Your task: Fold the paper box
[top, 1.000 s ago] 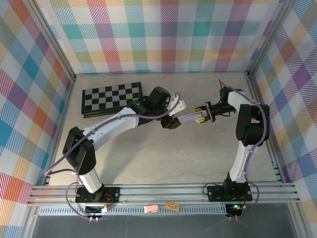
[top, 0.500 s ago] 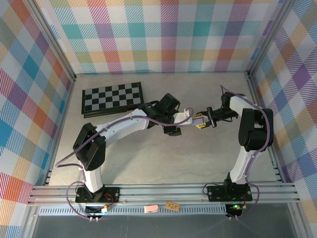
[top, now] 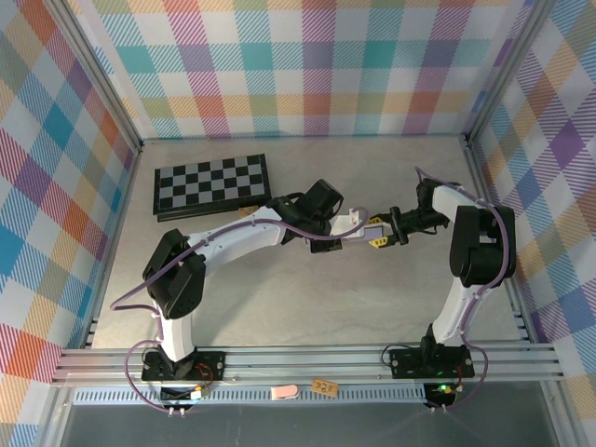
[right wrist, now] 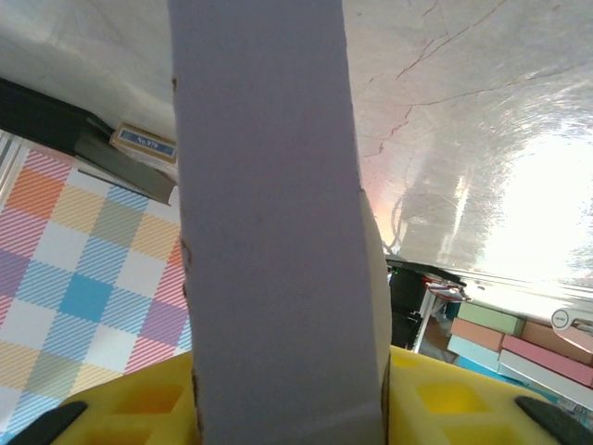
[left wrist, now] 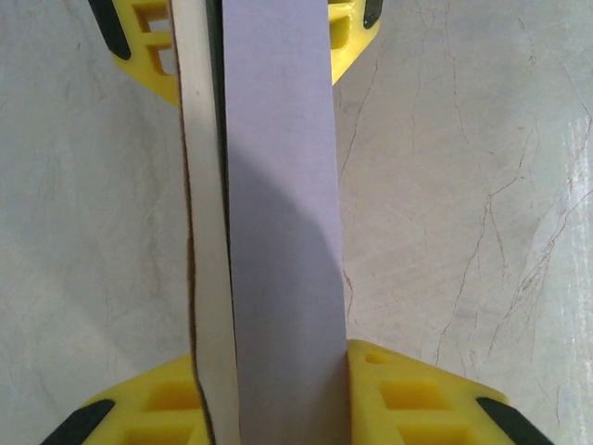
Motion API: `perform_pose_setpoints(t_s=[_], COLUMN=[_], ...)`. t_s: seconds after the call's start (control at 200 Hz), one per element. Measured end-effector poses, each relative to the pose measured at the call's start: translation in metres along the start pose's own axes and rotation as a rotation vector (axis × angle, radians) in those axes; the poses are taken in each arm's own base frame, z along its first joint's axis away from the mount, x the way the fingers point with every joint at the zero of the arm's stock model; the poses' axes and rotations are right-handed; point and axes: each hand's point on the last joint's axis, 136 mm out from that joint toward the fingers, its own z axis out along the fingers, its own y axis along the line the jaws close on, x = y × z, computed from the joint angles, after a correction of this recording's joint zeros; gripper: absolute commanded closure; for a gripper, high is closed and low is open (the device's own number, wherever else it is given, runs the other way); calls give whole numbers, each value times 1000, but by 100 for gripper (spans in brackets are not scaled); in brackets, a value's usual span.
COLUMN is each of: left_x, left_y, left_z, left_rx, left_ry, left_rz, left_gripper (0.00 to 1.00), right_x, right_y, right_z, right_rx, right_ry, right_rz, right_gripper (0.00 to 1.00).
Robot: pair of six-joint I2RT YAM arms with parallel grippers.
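Note:
The paper box (top: 358,224) is a lavender card piece with a cream-white edge, held above the table's middle between the two grippers. My left gripper (top: 343,226) holds its left end. In the left wrist view the paper box (left wrist: 278,185) runs straight up from between my yellow fingers (left wrist: 417,394), which press on both of its sides. My right gripper (top: 380,232) holds the other end. In the right wrist view the paper box (right wrist: 273,232) fills the gap between the yellow fingers (right wrist: 463,399). The right gripper's fingers (left wrist: 350,42) also show clamped on the far end of the paper box.
A black-and-white checkerboard (top: 212,184) lies at the back left of the table. A small card pack (right wrist: 144,142) sits beside its edge. Plaid walls and metal posts close in three sides, and an aluminium rail (top: 307,358) runs along the near edge.
My left gripper has moved right to the box's free end and closed onto it. The right gripper has kept its end and shifted slightly.

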Motion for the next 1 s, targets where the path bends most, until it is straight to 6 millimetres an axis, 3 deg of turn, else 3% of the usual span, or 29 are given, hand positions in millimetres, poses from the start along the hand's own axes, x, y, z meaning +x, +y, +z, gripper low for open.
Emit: perform_pose_setpoints(t_s=[0.22, 0.44, 0.6, 0.69, 0.91, 1.0], left_x=[2, -6, 17, 26, 34, 39], left_y=[-8, 4, -3, -9, -13, -14], left_z=[0, -11, -16, -17, -25, -27], left_rx=[39, 48, 115, 151, 191, 197], left_ry=[2, -37, 26, 51, 57, 58], left_rz=[-27, -79, -145, -173, -222, -239], left_gripper=[81, 80, 80, 79, 76, 74], right_x=[4, 25, 52, 60, 53, 60], right_y=[4, 27, 35, 30, 22, 22], right_z=[-4, -31, -54, -59, -71, -80], right_rx=[11, 30, 27, 43, 130, 149], right_ry=[-11, -116, -191, -210, -357, -457], right_rz=[-15, -167, -302, -333, -455, -567], right_gripper=[34, 22, 13, 14, 37, 40])
